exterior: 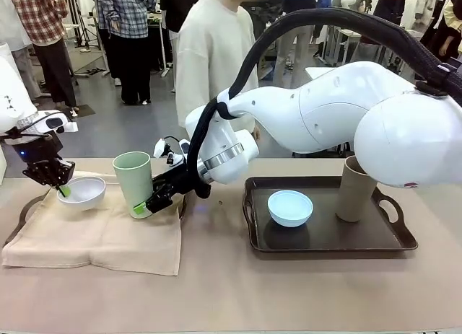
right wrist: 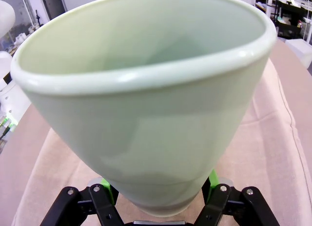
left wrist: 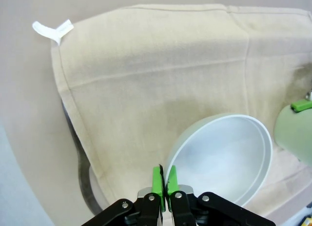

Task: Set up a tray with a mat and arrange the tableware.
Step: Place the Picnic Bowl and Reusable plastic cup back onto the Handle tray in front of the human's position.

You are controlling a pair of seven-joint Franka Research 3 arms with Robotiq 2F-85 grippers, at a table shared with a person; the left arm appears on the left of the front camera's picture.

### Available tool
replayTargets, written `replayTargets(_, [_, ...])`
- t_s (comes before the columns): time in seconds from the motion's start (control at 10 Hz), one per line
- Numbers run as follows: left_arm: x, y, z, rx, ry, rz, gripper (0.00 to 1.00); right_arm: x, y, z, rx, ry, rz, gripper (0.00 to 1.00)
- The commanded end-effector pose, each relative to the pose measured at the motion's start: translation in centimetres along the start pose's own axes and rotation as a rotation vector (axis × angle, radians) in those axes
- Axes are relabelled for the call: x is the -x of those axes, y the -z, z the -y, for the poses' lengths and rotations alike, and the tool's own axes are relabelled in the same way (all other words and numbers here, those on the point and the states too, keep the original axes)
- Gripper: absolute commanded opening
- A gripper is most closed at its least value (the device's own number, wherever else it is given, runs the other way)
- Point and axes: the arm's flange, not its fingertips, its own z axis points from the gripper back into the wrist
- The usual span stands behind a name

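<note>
A beige mat (exterior: 94, 236) covers a dark tray (exterior: 20, 217) on the left. On it sits the white bowl (exterior: 83, 192); my left gripper (exterior: 63, 188) is shut on its near rim, green pads (left wrist: 158, 179) pinching the edge of the bowl (left wrist: 224, 157). The pale green cup (exterior: 133, 177) stands upright on the mat (left wrist: 146, 65), with my right gripper (exterior: 141, 206) shut around its base. In the right wrist view the cup (right wrist: 146, 89) sits between the pads (right wrist: 108, 189) of that gripper (right wrist: 158, 199). The light blue bowl (exterior: 290, 208) and the tan-brown cup (exterior: 355, 190) stand in a second tray (exterior: 325, 240).
A person in a pale top stands at the far side of the table. My right arm reaches across the middle, over the gap between the trays. A white tag (left wrist: 51, 30) sticks out from the mat's corner. Bare tabletop lies along the front edge.
</note>
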Motion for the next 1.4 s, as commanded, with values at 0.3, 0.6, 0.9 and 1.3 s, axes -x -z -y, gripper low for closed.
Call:
replayTargets(0.3, [-0.7, 1.1, 0.2, -0.032, -0.012, -0.039, 0.04, -0.2, 0.1, 0.5, -0.01, -0.018, 0.003, 0.83])
replayTargets(0.6, [-0.1, -0.1, -0.1, -0.016, -0.027, -0.037, 0.24, -0.4, -1.0, 0.1, 0.008, 0.039, -0.047, 1.0])
replayTargets(0.9, [1.0, -1.9, -0.4, 0.017, -0.025, -0.034, 0.47, -1.3, -4.3, -1.8, 0.022, 0.146, -0.186, 1.0])
replayTargets(1.3, [2.7, -4.9, 0.1, 0.009, 0.014, -0.023, 0.67, -3.0, -9.7, -5.9, 0.145, 0.34, -0.328, 1.0])
